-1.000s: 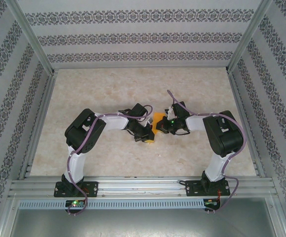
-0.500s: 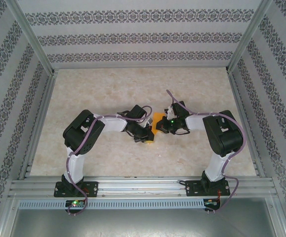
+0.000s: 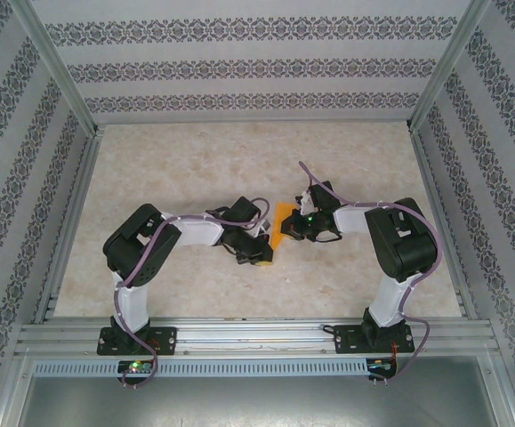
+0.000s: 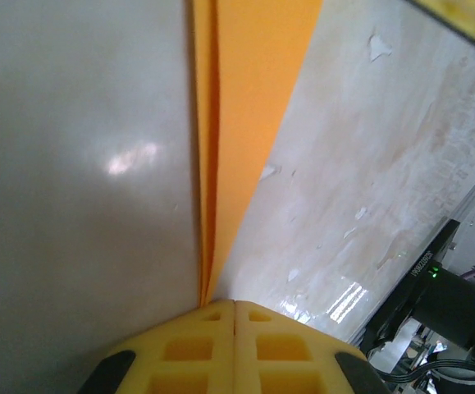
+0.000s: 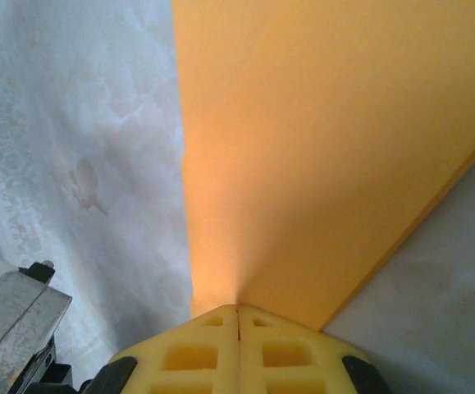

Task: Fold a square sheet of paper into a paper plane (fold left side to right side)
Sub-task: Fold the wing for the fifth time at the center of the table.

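The square sheet of paper is orange and folded into a slim slanted strip at mid-table, between the two wrists. In the left wrist view the paper narrows to a point with a centre crease, and its tip meets the left finger's end. My left gripper has its yellow jaws pressed together, the seam just right of that tip. My right gripper is shut on the paper's near edge, where a soft crease runs out from the seam.
The beige marbled tabletop is ringed by patterned walls and aluminium rails. The right arm's black base and a green light show at the lower right of the left wrist view. A metal bracket shows at the lower left of the right wrist view.
My left gripper and forearm have slid toward the lower left, along the paper's lower tip. The paper now looks narrower and more slanted. The right arm has stayed put.
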Available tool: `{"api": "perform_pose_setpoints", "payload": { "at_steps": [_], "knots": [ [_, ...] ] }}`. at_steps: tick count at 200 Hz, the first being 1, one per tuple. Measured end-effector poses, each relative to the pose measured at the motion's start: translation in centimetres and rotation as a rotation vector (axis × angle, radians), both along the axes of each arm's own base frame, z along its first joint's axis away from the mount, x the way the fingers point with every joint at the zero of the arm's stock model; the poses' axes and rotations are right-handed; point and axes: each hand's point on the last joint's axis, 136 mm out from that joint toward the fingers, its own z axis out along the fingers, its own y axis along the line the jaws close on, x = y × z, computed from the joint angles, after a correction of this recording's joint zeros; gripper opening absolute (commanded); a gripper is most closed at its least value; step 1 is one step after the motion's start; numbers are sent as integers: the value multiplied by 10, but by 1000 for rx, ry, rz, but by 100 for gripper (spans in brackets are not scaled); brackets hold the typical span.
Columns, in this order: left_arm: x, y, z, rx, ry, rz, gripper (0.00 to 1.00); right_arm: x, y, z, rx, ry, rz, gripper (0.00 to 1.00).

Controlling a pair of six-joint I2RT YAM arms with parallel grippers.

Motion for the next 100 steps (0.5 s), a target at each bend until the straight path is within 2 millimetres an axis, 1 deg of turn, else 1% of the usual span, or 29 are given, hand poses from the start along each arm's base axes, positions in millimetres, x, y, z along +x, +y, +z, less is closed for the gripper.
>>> {"api": "perform_pose_setpoints", "payload": {
  "at_steps": [18, 39, 59, 79, 100],
  "knots": [
    [-1, 3, 6, 7, 4, 9, 2, 0, 0, 0, 0, 0, 0, 0],
    [4, 1, 18, -9, -13, 15, 1, 0, 0, 0, 0, 0, 0, 0],
    [17, -3, 29, -32, -39, 29, 0, 0, 0, 0, 0, 1, 1, 0],
    [35, -9, 40, -56, -69, 45, 0, 0, 0, 0, 1, 1, 0, 0],
    [50, -16, 38, -62, -78, 53, 0, 0, 0, 0, 0, 2, 0, 0]
  ]
}}
